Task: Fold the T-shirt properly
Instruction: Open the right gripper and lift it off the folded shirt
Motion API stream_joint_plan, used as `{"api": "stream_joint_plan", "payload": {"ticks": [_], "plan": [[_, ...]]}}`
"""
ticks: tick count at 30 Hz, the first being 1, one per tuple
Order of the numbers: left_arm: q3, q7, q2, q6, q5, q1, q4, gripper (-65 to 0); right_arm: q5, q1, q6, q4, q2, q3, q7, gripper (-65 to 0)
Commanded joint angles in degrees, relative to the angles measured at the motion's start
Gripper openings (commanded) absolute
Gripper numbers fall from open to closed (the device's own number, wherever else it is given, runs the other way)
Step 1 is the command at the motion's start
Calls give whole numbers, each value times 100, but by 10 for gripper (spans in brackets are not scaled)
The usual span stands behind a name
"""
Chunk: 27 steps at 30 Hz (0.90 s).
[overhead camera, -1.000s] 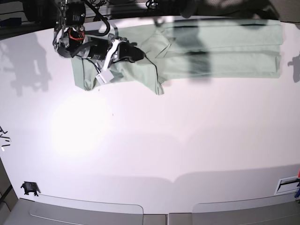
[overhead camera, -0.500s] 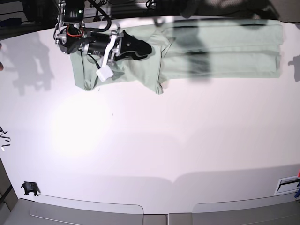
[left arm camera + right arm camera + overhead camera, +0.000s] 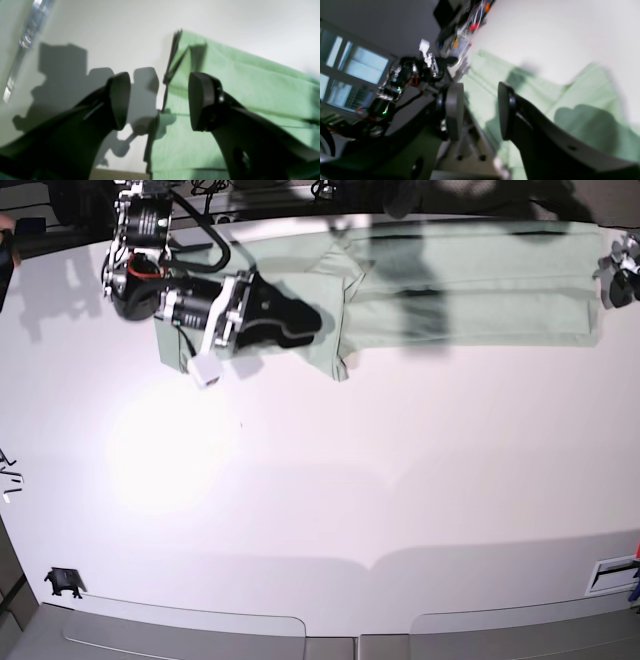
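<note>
The pale mint-green T-shirt (image 3: 470,285) lies folded lengthwise along the table's far edge, with a sleeve end hanging out at its left (image 3: 335,355). My right gripper (image 3: 312,315) hovers over the shirt's left part, its jaws open and empty in the right wrist view (image 3: 480,112), with the shirt (image 3: 582,100) beneath. My left gripper (image 3: 618,275) shows at the shirt's right end. In the left wrist view it (image 3: 160,100) is open and empty, straddling the shirt's folded edge (image 3: 237,87).
The white table (image 3: 330,480) stretches toward the front. A small black object (image 3: 63,582) lies at the front left. A white slotted part (image 3: 612,575) sits at the front right. Cables and equipment (image 3: 402,82) crowd the area behind the table.
My right gripper has swung right and then toward the front over the shirt's left part. My left gripper has come into view at the shirt's right end.
</note>
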Motion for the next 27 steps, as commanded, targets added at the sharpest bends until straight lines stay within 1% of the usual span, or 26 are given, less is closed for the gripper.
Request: {"api": "stream_joint_plan", "payload": {"ticks": [1,6,8,10,13,15,17,22,24,27], "plan": [[-57,-195,-42,-37,-111,50,85,-302,-186,131,32,101,-7,127,348,-434],[-55,-223,240,-37,-192,46,85,-302,-2022,452,32,98,-409,828,1683,-440],[-55,-267,315,-37,-186,46,76,-301,-2562,544,32,98,-549,1080,1976,-441],[-55,-363,352,-39,-186,37,-4,-302,-2920,590,32,98,-614,1248,2116,-440],[-50,-472,354,-39,-184,-46,-319,-302,-3180,597,-131,98,-625,1333,2157,-441],[-50,-474,352,-55,-190,-160,-647,-302,-3289,597,-168,98,-625,1331,2155,-440],[-50,-450,352,-221,-240,-278,-992,-302,-3303,599,-177,98,-625,1331,2155,-441],[-50,46,354,-643,-1047,-424,-1541,-302,-3305,599,-177,98,-625,1331,2157,-441],[-50,175,356,-653,-1132,-433,-1563,-302,-3307,599,-177,98,-625,1331,2175,-440],[-50,173,354,-653,-1132,-446,-1563,-307,-3403,599,-177,98,-625,1331,2258,-440]]}}
